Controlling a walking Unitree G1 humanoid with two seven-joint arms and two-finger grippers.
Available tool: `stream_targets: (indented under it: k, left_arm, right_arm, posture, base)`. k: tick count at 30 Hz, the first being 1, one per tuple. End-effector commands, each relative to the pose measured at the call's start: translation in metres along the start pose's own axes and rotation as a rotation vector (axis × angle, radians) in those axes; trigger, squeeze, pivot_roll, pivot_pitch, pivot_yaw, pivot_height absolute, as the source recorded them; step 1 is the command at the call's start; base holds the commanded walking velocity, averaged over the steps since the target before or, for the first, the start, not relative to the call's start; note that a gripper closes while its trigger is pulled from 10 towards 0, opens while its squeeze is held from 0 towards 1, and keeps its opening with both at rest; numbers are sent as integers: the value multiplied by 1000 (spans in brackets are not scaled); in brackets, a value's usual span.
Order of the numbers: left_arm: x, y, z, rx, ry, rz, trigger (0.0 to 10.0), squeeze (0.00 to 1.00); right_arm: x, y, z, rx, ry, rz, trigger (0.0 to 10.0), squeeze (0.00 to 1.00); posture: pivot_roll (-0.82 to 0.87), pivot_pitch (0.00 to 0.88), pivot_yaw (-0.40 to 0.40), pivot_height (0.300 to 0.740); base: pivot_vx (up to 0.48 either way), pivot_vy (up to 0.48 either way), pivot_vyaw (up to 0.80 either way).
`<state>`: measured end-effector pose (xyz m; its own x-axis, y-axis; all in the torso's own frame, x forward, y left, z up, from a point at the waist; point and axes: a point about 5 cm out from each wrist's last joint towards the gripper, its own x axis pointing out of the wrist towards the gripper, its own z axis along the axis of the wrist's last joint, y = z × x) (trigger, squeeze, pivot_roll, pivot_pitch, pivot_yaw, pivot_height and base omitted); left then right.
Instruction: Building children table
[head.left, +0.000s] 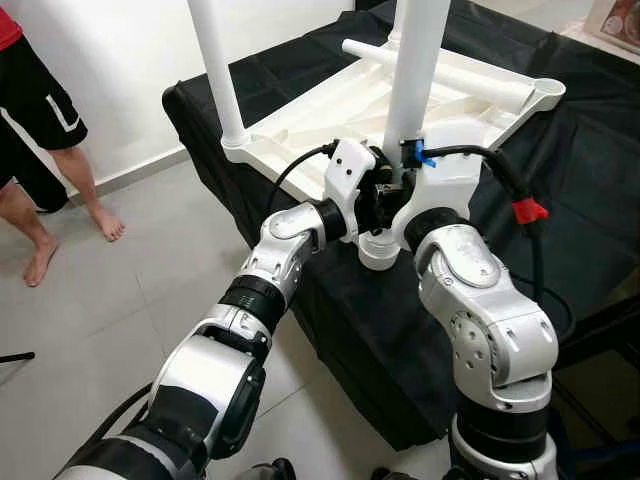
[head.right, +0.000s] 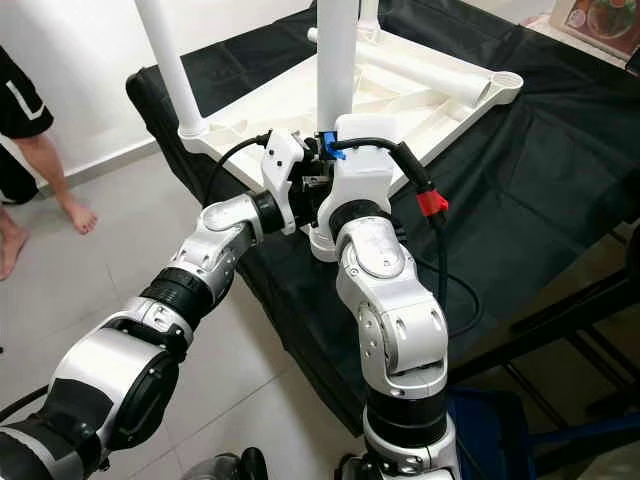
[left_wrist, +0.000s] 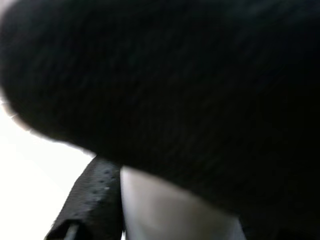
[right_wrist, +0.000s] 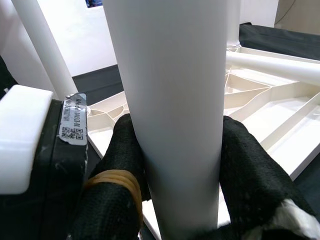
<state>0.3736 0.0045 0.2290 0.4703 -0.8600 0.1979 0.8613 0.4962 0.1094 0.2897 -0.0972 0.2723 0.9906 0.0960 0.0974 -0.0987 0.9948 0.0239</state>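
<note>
While the white tabletop (head.left: 300, 125) lies upside down on the black-draped desk (head.left: 560, 200) in the upper centre of the frame, we clench our right pincer (right_wrist: 175, 165) on the upright leg (head.left: 418, 70) just above its socket. Left pincer (head.left: 372, 195) sits close beside the same spot; whether it is clenched, we cannot tell. We judge the leg light, stiff, smooth and somewhat slippery, best held low near the socket. Another leg (head.left: 215, 65) stands upper left; a third (head.left: 440, 72) lies loose on the tabletop.
</note>
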Motion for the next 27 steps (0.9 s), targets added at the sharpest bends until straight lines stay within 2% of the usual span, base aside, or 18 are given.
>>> stream_targets:
  k: [1, 10, 11, 18, 21, 26, 27]
  left_arm:
    - [-3, 2, -4, -18, 15, -10, 0, 0]
    - [-10, 2, -10, -12, 10, -7, 0, 0]
    - [-11, 2, -10, -10, 6, -6, 0, 0]
    - [-14, 0, -14, -3, 0, -7, 0, 0]
    - [-14, -4, -15, 7, -8, -21, 0, 0]
    - [-15, -4, -16, 9, -11, -26, 0, 0]
    - [-15, -5, -16, 10, -12, -29, 0, 0]
  right_arm:
    - [4, -15, -37, 5, 213, -73, 10000, 306]
    - [6, -15, -37, 2, 211, -69, 10000, 318]
    - [6, -17, -36, 6, 203, -72, 10000, 1000]
    - [10, -27, -26, 4, 152, -72, 10000, 1000]
    - [21, -54, 1, -15, 51, -16, 10000, 1000]
    - [28, -69, 21, -23, -22, 8, 10000, 1000]
    - [31, -75, 38, -15, -80, 40, 10000, 1000]
  posture:
    - [-113, 231, 73, 740]
    - [-108, 219, 65, 740]
    - [-107, 212, 61, 740]
    - [-113, 207, 57, 740]
    - [-116, 202, 51, 740]
    - [-117, 198, 45, 740]
    - [-117, 193, 43, 740]
  base:
    - [0, 0, 0]
    - [0, 0, 0]
    - [0, 0, 0]
    - [0, 0, 0]
    - [0, 0, 0]
    - [0, 0, 0]
    - [0, 0, 0]
